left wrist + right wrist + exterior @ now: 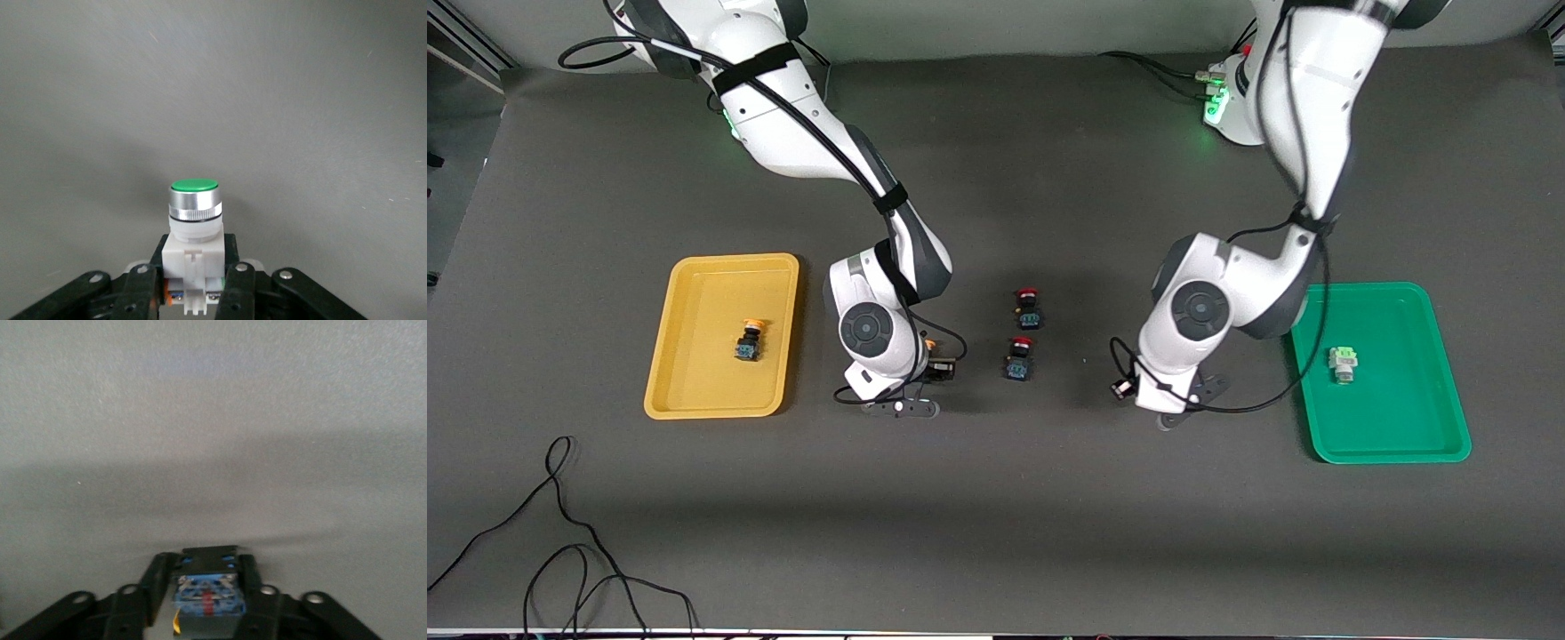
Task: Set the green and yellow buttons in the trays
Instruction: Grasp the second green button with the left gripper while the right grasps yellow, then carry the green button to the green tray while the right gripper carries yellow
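My left gripper (193,268) is shut on the white body of a green button (193,200), which stands upright between its fingers. In the front view this gripper (1190,398) is low over the mat beside the green tray (1392,422), and its button is hidden there. A second green button (1343,364) lies in that tray. My right gripper (203,579) is closing on the blue-black body of a yellow button (207,600). It (935,366) is beside the yellow tray (711,293), where another yellow button (749,342) lies.
Two red-capped black buttons (1028,308) (1019,357) sit on the dark mat between the two grippers. A loose black cable (560,498) snakes along the mat's edge nearest the front camera, toward the right arm's end.
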You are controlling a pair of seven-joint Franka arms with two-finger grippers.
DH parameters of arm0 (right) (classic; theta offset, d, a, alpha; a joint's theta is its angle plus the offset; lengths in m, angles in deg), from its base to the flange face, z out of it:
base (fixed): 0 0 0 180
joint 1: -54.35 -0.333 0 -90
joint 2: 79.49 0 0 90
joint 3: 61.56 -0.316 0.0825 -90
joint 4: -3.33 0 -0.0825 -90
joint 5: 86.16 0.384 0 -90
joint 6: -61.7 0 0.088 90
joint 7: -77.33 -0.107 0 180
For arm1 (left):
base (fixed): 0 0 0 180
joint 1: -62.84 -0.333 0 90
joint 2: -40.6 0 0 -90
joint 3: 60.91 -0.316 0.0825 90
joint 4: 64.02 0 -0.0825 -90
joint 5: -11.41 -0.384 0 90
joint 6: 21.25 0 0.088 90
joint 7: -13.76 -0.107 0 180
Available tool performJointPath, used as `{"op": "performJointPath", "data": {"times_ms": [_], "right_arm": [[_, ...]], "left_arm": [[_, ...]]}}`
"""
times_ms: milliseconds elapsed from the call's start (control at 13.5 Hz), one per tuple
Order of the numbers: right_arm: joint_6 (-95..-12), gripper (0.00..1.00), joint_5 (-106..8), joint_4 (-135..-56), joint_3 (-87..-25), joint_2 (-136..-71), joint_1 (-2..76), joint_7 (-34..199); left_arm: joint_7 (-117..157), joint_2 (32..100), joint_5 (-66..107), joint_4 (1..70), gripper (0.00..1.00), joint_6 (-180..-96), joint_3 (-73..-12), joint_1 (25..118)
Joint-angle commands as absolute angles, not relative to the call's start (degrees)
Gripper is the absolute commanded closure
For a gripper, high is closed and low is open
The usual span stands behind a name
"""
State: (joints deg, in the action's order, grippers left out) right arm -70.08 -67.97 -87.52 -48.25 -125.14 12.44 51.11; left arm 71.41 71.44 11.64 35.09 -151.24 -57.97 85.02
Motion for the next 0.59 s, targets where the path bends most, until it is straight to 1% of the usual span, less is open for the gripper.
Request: {"op": "performJointPath", "data": {"times_ms": [0, 74, 148, 370, 519], "right_arm": [[-69.70, 1.00, -66.47, -86.58, -47.85, -124.32, 12.08, 49.82], [-69.52, 1.00, -66.47, -86.58, -47.85, -123.54, 12.08, 49.91], [-68.13, 1.00, -66.47, -86.50, -47.85, -122.48, 12.16, 49.39], [-59.27, 1.00, -66.47, -86.49, -46.54, -115.73, 12.69, 49.03], [-51.89, 1.00, -66.47, -86.49, -43.21, -110.72, 12.69, 49.03]], "left_arm": [[64.59, 63.38, 11.77, 32.76, 0.87, -136.10, -58.01, 81.83], [60.91, 61.71, 11.77, 31.61, 0.87, -131.17, -58.01, 80.61], [55.91, 60.04, 11.24, 31.69, 0.87, -128.86, -58.18, 79.20], [35.46, 58.45, 9.92, 31.86, 0.87, -127.26, -58.36, 69.29], [23.05, 58.27, 8.79, 31.69, 0.87, -125.67, -58.36, 61.91]]}}
